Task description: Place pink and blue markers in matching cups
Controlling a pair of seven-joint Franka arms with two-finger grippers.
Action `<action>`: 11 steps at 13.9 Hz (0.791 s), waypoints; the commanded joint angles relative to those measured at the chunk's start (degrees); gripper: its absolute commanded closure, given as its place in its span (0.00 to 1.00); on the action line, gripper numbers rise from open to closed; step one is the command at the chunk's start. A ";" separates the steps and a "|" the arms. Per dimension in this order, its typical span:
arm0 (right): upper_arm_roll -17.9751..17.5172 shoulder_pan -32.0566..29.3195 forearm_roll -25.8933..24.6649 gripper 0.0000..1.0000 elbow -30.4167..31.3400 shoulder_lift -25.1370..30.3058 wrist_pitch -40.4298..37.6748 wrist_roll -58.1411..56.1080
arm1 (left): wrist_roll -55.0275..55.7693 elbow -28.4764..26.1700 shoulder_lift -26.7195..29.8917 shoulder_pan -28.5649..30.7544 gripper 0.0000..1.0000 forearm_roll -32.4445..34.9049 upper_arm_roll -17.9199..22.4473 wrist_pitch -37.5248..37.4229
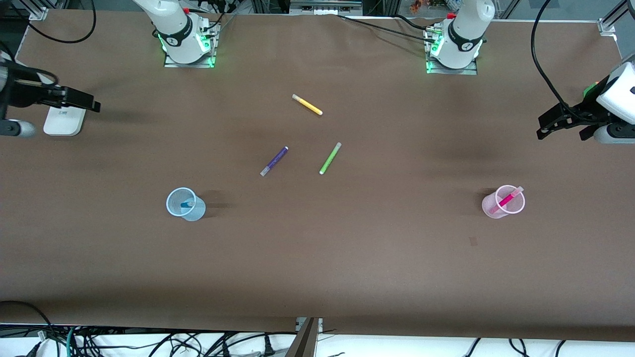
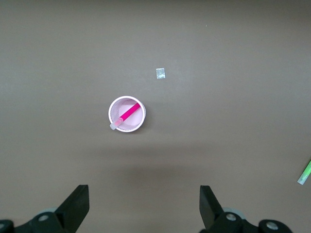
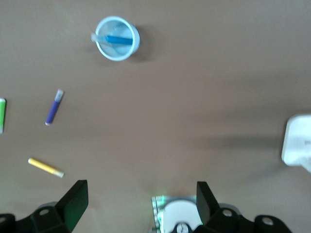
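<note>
Front view shows me the pink marker leaning inside the pink cup and the blue marker inside the blue cup. Both arms wait at their own table ends: left gripper and right gripper spread wide, holding nothing.

You have two translucent ribbed plastic cups, one pale blue and one pale pink, five slim felt-tip markers, one each of mid-blue, magenta-pink, purple, lime-green and yellow, one white rounded box, two black two-finger pincers, left and right.
</note>
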State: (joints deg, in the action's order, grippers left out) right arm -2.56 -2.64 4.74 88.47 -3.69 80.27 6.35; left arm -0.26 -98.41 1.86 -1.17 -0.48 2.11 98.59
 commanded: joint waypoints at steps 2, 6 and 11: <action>-0.96 -0.09 -2.01 0.01 8.19 5.87 6.56 -1.96 | 0.44 0.24 0.34 -0.32 0.00 0.92 0.27 -0.94; -0.35 -0.26 -2.72 0.01 4.79 4.57 7.36 -8.28 | 0.61 0.24 0.34 -0.23 0.00 0.57 0.44 -2.17; -0.78 -0.09 -2.72 0.01 3.46 4.22 7.36 -7.67 | 0.53 0.32 0.34 -0.23 0.00 0.66 0.35 -2.44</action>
State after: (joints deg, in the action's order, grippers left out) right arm -2.99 -2.72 2.63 92.48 0.40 87.47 -0.48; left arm -0.23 -98.41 1.86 -1.15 -0.48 2.28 97.03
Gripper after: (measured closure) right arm 0.004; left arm 0.000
